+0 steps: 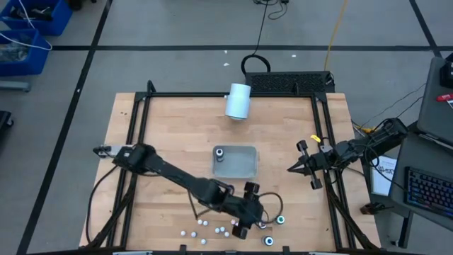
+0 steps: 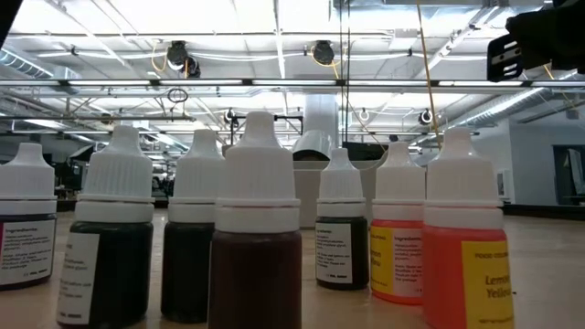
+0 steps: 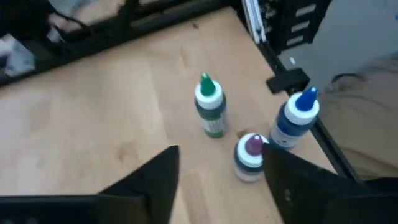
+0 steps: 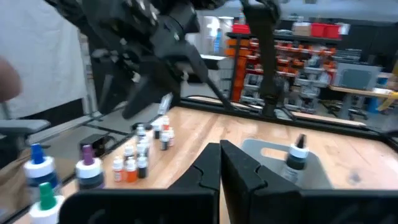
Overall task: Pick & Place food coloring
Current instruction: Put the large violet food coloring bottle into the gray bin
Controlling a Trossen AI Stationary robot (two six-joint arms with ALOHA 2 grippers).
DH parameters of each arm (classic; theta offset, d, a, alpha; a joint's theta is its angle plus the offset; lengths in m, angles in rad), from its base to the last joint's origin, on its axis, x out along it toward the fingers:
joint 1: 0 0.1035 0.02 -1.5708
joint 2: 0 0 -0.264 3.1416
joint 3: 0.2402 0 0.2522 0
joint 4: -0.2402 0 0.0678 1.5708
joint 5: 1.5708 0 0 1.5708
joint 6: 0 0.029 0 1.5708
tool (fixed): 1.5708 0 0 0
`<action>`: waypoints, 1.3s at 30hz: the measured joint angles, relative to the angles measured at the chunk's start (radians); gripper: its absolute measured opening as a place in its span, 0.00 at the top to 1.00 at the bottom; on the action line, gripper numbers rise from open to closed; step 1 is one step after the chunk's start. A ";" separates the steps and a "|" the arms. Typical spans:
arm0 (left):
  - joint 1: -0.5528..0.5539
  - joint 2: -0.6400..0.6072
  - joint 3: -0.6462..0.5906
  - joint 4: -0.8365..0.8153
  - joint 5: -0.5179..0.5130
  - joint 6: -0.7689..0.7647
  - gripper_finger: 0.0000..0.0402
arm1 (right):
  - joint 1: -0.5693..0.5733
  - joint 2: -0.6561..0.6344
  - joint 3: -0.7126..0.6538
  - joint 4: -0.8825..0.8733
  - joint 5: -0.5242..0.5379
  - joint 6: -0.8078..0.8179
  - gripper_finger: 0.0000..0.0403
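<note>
From above, the left gripper (image 1: pixel 249 212) reached well above the table near its front edge, fingers apart, beside three dark bottles (image 1: pixel 280 219). A cluster of small white bottles (image 1: pixel 205 227) lay just left of it. One dark bottle (image 1: pixel 220 152) stood in the grey tray (image 1: pixel 244 166); a white cylinder (image 1: pixel 238 100) lay behind. The right gripper (image 1: pixel 303 167) waited at the right edge.

The low view alone showed the small bottles (image 2: pixel 256 238) close: white caps, dark, brown and orange contents, paper labels.

The left wrist view gave cap colours: green (image 3: pixel 209 106), purple (image 3: pixel 250 154) and blue (image 3: pixel 295 118), standing upright, the purple one just beside one spread finger (image 3: pixel 155 186).

The right wrist view showed its own fingers (image 4: pixel 245 168) pressed together, the black-capped tray bottle (image 4: pixel 295 155) beyond.
</note>
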State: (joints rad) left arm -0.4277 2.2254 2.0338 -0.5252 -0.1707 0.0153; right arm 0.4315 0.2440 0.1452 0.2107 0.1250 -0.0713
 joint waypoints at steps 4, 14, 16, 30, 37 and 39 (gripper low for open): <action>0.007 0.037 0.019 -0.008 0.005 -0.044 0.27 | 0.000 0.000 0.000 -0.022 0.001 -0.010 1.00; 0.001 0.082 0.013 0.059 0.125 -0.109 0.23 | 0.000 0.000 0.000 -0.008 0.003 -0.071 1.00; -0.004 0.089 0.012 0.088 0.146 -0.116 0.24 | 0.000 0.000 0.000 -0.010 0.003 -0.074 1.00; -0.005 0.142 0.012 0.159 0.122 -0.161 0.20 | 0.000 0.000 0.000 -0.012 0.007 -0.096 1.00; -0.011 0.149 0.012 0.162 0.119 -0.169 0.20 | 0.000 0.000 0.000 -0.009 0.008 -0.098 1.00; -0.010 0.157 0.012 0.182 0.117 -0.177 0.20 | 0.000 0.000 0.000 -0.009 0.008 -0.098 1.00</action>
State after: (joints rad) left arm -0.4381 2.3822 2.0460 -0.3428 -0.0532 -0.1613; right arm 0.4316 0.2440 0.1455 0.2015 0.1329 -0.1692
